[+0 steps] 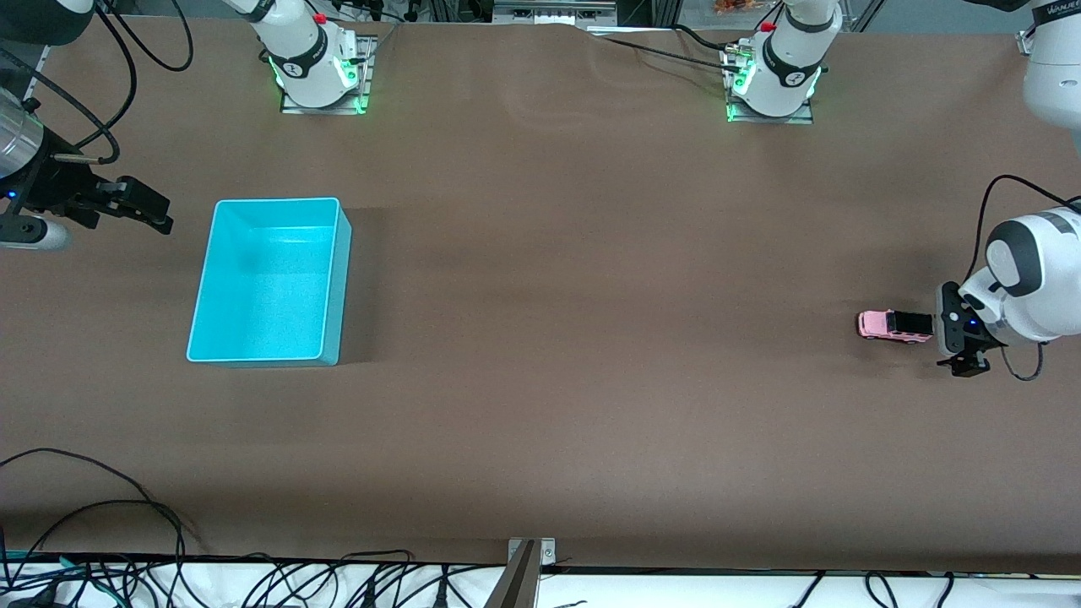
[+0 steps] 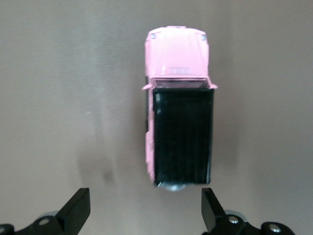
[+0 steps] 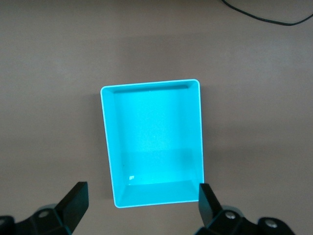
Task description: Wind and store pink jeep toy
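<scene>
Pink jeep toy (image 1: 893, 326) is what you should find first; it sits on its wheels on the brown table (image 1: 591, 380), toward the left arm's end and well apart from everything else on the cloth; its light pink hood points toward the right arm's end, and its black roof panel lies at the end closest to the left gripper (image 1: 939, 328). You can see in the left wrist view that the jeep (image 2: 178, 105) lies lengthwise ahead of that gripper (image 2: 145, 208), its black-roofed end reaching toward the gap between the two dark fingertips (image 2: 78, 208); those fingers are spread wide apart, wider than the car's body, and neither one touches it; the left gripper is down low just beside the jeep, at the edge of the table.

Look next to the turquoise bin (image 1: 203, 295), which stands open-topped toward the right arm's end of the table, a little farther from the front camera than the jeep; its inside shows only its own bare floor. Your right gripper (image 1: 148, 208) waits in the air just off the bin's outer side; in the right wrist view its fingers (image 3: 73, 200) stand wide apart with the bin (image 3: 108, 147) framed between them, and they grip nothing.
</scene>
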{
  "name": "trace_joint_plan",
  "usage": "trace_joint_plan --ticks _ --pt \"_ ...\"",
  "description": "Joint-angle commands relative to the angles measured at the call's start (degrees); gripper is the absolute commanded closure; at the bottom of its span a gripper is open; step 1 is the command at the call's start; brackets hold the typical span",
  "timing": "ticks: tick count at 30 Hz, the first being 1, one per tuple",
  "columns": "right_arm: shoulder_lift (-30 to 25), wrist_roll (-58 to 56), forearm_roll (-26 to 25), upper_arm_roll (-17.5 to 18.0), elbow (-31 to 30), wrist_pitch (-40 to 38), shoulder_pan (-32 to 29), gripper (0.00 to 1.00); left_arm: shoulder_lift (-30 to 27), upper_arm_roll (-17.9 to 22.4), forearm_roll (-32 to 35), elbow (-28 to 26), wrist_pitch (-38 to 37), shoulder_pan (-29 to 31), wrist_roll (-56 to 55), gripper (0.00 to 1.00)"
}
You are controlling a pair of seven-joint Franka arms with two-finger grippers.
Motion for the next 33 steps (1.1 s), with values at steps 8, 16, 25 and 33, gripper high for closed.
trace_joint_plan --ticks 8,16,25,33 --pt "-0.30 -0.04 -0.32 0.07 0.77 -1.04 0.13 0.00 -1.77 -5.13 0.97 -1.19 -3.70 0.74 0.82 0.00" --pt "-0.30 -0.04 -0.23 0.07 0.77 -1.04 0.13 0.00 -2.73 -5.75 0.97 -0.57 -5.98 0.74 -0.76 0.00" --pt "-0.30 -0.12 -0.32 0.07 0.77 -1.04 0.13 0.00 -3.35 -5.75 0.36 -0.22 -7.57 0.74 -2.25 0.00" --pt "-0.30 -0.04 -0.23 0.07 0.77 -1.04 0.13 0.00 -5.10 -5.75 -1.40 -0.14 -10.64 1.09 -4.89 0.00"
